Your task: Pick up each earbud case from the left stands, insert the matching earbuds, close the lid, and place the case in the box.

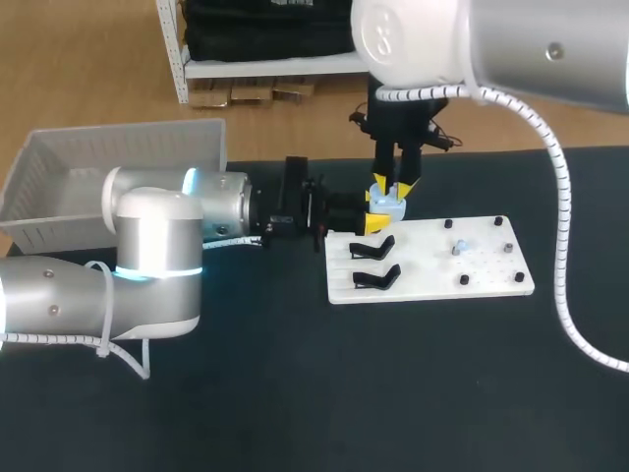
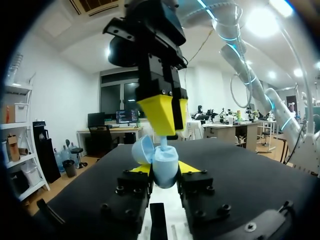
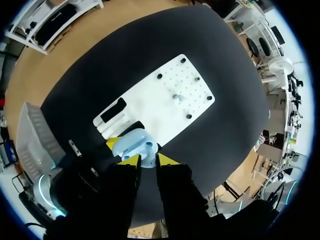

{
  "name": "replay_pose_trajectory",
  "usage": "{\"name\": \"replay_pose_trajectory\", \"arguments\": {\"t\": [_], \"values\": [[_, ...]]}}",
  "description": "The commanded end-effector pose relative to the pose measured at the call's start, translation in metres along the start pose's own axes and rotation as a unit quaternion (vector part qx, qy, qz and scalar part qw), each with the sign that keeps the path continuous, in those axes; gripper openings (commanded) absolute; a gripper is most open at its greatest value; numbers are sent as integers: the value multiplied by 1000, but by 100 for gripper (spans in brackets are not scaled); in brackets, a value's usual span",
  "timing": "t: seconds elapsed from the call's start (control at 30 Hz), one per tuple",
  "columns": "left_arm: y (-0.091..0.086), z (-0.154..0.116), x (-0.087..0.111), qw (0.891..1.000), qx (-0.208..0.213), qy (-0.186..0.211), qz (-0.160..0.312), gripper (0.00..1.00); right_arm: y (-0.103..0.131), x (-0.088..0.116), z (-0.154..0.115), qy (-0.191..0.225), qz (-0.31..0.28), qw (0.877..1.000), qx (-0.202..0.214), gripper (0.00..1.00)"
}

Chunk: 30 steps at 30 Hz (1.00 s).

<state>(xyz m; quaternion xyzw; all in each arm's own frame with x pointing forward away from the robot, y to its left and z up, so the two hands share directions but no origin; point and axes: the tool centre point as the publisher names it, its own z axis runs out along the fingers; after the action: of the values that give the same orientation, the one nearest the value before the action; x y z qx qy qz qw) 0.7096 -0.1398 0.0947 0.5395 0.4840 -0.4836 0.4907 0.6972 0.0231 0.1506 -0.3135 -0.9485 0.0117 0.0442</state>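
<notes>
A pale blue earbud case (image 2: 165, 169) with its lid (image 2: 142, 149) swung open sits between the yellow tips of my left gripper (image 2: 165, 172), which is shut on it. The case (image 1: 386, 204) hangs just past the back left corner of the white board (image 1: 432, 273). My right gripper (image 2: 163, 131) comes straight down onto the open case, its fingers pinched on a small pale earbud (image 2: 164, 143) at the case's mouth. From the right wrist, the case (image 3: 131, 142) lies right ahead of the right gripper (image 3: 147, 159). Another earbud (image 1: 459, 246) stands on the board.
Two black stands (image 1: 374, 247) (image 1: 377, 278) on the board's left part hold nothing. Small black pegs dot its right part. A white plastic basket (image 1: 108, 157) sits at the table's back left, behind my left arm.
</notes>
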Motion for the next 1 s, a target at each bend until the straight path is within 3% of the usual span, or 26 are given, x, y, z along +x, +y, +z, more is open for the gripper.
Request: {"name": "replay_pose_trajectory", "arguments": {"t": [0.03, 0.8, 0.87, 0.97, 1.0], "values": [[-2, 1, 1, 1000, -4, -1, 2, 0, 4, -2, 1, 0, 2, 1000, 5, 0], [-2, 1, 1, 1000, -4, -1, 2, 0, 1, -6, 11, -3, 10, 1000, 25, 0], [-2, 1, 1, 1000, -4, -1, 2, 0, 0, -5, 10, -2, 9, 1000, 24, 39], [-2, 1, 1, 1000, -4, -1, 2, 0, -5, -3, 5, -3, 8, 1000, 13, 65], [-2, 1, 1, 1000, -4, -1, 2, 0, -8, -1, 2, -4, 7, 1000, 8, 66]]}}
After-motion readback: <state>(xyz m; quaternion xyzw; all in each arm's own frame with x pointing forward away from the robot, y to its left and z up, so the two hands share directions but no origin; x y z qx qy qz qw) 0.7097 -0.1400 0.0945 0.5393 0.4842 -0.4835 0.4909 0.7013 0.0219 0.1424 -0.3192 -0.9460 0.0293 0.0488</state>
